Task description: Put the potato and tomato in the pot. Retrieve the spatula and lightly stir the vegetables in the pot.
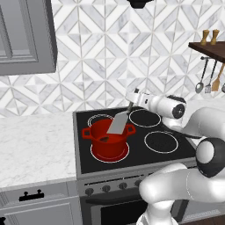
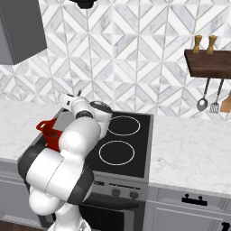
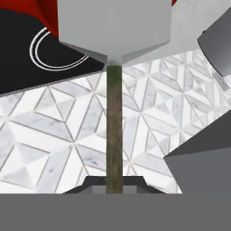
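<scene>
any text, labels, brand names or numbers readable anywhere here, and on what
None: no word, number or brand can be read in any view.
The red pot, the spatula blade and the stove top are plain.
The stove front's knobs carry no mark that can be made out.
The two wooden mills on the wall shelf are too small to show any label.
</scene>
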